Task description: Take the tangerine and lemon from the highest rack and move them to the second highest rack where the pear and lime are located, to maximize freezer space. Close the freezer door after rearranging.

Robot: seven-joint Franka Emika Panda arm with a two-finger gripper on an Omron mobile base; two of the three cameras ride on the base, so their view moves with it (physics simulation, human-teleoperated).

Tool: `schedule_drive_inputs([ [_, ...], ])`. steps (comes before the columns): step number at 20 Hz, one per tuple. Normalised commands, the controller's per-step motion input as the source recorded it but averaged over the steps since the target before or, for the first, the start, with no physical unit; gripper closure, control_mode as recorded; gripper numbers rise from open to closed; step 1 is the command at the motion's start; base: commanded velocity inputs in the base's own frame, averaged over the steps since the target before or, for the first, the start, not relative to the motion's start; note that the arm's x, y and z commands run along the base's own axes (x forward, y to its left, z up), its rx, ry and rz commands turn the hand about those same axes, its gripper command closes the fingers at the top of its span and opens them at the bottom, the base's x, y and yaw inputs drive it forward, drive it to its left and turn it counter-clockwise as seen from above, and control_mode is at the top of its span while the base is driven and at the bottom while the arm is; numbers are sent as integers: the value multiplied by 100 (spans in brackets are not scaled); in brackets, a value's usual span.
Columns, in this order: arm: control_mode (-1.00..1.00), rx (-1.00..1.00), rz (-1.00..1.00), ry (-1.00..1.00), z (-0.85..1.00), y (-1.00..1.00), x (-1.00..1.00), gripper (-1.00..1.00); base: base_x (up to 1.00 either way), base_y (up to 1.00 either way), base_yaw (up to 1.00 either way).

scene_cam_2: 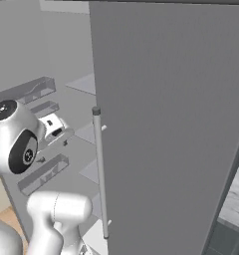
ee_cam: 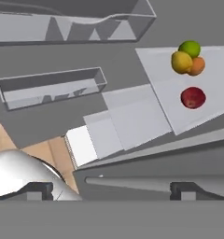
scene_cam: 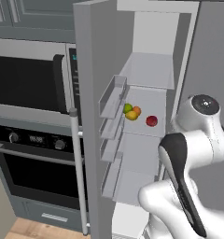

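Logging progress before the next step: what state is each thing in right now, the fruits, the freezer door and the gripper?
Small round orange tangerine: on the second-highest shelf, against the lemon.
Small yellow oval lemon: same shelf, clustered with the lime.
Bright green round lime: same shelf, in the cluster.
Dark red rounded pear: same shelf, apart from the cluster.
Tall grey freezer door: open.
Gripper: open, holding nothing.
Highest shelf: bare.

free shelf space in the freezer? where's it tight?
Top shelf is bare. On the second shelf, the lime, lemon and tangerine bunch at its left, the pear sits apart; bare patches lie behind and right. Lower shelves look bare.
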Motion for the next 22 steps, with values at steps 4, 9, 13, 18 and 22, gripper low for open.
schedule_drive_inputs([
  [4,100,7,-1,0,-1,-2,-29,-100,-46,-1,-4],
  [9,100,0,0,0,0,0,0,-100,-97,7,-18],
  [13,100,0,0,0,0,0,0,-100,-77,44,-33],
  [18,100,0,0,0,0,0,0,-100,-51,79,-45],
  [22,100,0,0,0,0,0,0,-100,-21,100,-41],
])
